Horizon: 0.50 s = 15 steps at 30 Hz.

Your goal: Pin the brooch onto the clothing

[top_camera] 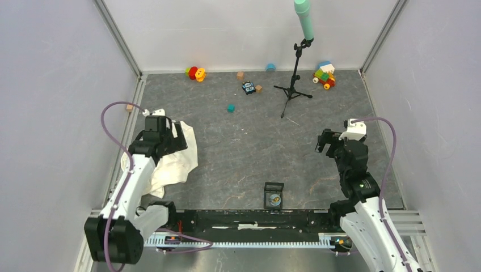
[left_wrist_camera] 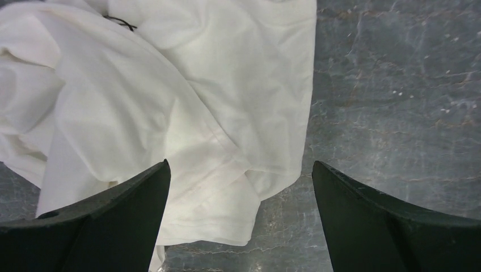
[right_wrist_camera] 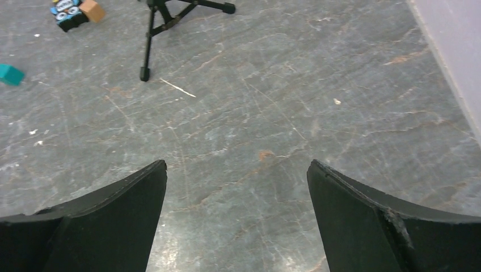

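Your left gripper (left_wrist_camera: 238, 170) is released, jaws spread wide and holding nothing. It hangs over the edge of the shirt (left_wrist_camera: 170, 85). In its wrist view the white cloth lies under the left finger (left_wrist_camera: 108, 226) and runs out into the gap, while the other finger is over bare table (left_wrist_camera: 397, 85). From above, the shirt (top_camera: 170, 161) is a crumpled heap at the left side (no print shows on the folds facing up).

The brooch (top_camera: 274, 199) sits in its black holder (top_camera: 274, 194) at the near edge, midway between the two arm bases. It is well apart from the shirt and from both grippers.

Your right gripper (right_wrist_camera: 236, 167) is also released and empty, with only grey table between its jaws. Beyond it you can see the stand (right_wrist_camera: 170, 17) and a teal block (right_wrist_camera: 10, 73). Several toys (top_camera: 324, 75) lie along the far wall.
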Tool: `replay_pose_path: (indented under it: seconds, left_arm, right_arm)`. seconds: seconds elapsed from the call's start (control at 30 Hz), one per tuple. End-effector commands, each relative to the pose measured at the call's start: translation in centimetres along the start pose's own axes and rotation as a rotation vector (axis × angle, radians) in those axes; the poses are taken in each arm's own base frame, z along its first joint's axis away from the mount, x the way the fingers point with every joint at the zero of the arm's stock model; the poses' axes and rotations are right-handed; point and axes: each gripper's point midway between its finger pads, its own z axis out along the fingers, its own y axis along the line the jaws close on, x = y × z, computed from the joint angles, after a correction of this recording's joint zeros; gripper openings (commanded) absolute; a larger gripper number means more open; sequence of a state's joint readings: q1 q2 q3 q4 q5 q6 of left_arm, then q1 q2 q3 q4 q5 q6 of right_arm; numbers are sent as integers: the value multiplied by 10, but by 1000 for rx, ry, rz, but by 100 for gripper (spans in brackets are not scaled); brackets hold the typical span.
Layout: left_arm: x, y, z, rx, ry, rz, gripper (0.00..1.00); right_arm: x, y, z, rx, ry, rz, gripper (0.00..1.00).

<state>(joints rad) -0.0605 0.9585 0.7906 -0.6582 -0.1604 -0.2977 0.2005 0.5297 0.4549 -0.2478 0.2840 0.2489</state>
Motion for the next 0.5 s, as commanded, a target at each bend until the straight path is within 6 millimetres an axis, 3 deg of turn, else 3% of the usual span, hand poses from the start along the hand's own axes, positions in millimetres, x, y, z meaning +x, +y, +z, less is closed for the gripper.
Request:
replay_pose_path:
  seconds: [0.0, 0.2, 0.4, 0.47]
  left_arm:
    - [14, -6, 14, 3, 104, -37, 100]
    - [41, -29, 39, 74, 223, -171, 100]
    - [30, -44, 47, 107, 122, -255, 93]
    - [37, -46, 54, 93, 118, -256, 90]
  right_arm:
    - [-12, 26, 6, -125, -51, 65, 98]
    - [14, 43, 11, -216, 30, 70, 98]
    - [20, 47, 10, -246, 31, 67, 98]
    - [19, 46, 9, -244, 24, 61, 98]
